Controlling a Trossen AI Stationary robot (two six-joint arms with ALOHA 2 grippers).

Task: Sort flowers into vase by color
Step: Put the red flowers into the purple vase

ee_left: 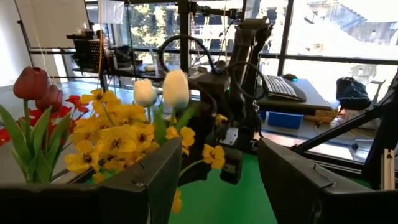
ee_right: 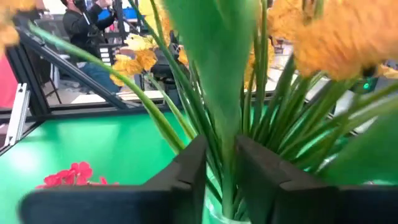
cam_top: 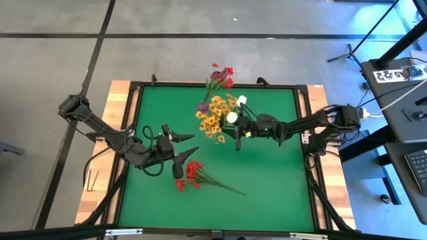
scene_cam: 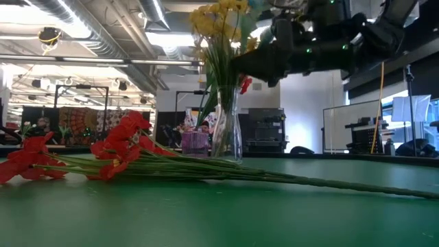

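A glass vase stands at the table's far middle, holding yellow blossom sprays and white tulips. My right gripper sits at the vase's right side, just above its rim, opening around a green stem. A red blossom spray lies flat on the green mat, its stem pointing toward the near right. My left gripper hovers open just beyond that spray's blossoms, touching nothing. More red blossoms and dark pink buds stand near the far edge. My right gripper has a green stem and its leaf between its two opening fingers, low down just above the vase's mouth. The fingers come in level from the table's right and lie across the upright stem. It seems to be a white tulip; the yellow sprays hide the stem's upper run.
The green mat has free room at the near right and far left. A black frame borders the mat. Beyond the table are stands, cables and a desk. People show in the room behind.
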